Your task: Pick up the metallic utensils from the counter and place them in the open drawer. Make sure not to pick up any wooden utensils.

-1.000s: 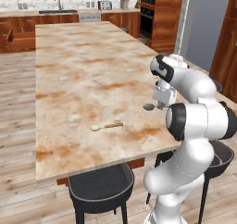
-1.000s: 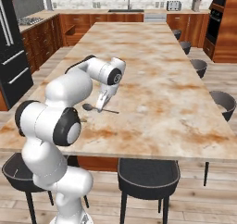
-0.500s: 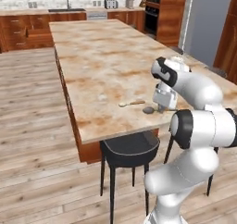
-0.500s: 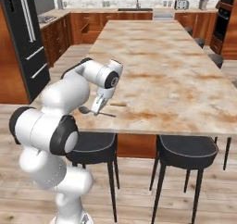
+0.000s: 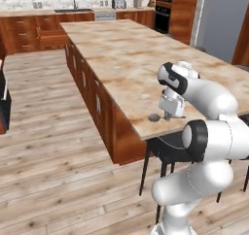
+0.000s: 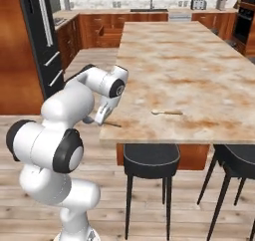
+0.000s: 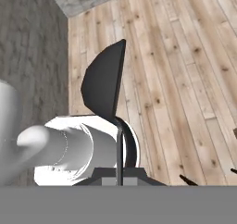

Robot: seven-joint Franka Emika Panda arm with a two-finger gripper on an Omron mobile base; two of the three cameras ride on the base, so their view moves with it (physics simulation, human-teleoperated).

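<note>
My gripper (image 5: 168, 114) hangs over the near left corner of the beige marbled counter (image 5: 121, 49), shut on the slim dark-grey metal spoon (image 5: 154, 117). From the right base, the gripper (image 6: 99, 119) sits at the counter's (image 6: 189, 60) corner and the spoon's thin handle (image 6: 112, 125) pokes out over the edge. In the hand view the spoon (image 7: 104, 84) rises from between my fingertips (image 7: 119, 173), bowl up, above the wood floor. The tan wooden spoon (image 6: 167, 112) lies on the counter near its front edge. An open red-brown drawer (image 6: 110, 34) juts from the far cabinets.
Black stools (image 6: 152, 158) (image 6: 239, 155) stand under the counter's near edge, one close by my arm (image 5: 165, 146). A tall black fridge (image 6: 35, 36) stands at the left. Wood floor (image 5: 53, 132) stretches left of the island. The sink counter (image 5: 73, 10) runs along the back wall.
The base has driven left around the island's corner, so both base views shifted. The gripper stays shut on the metal spoon and carries it along.
</note>
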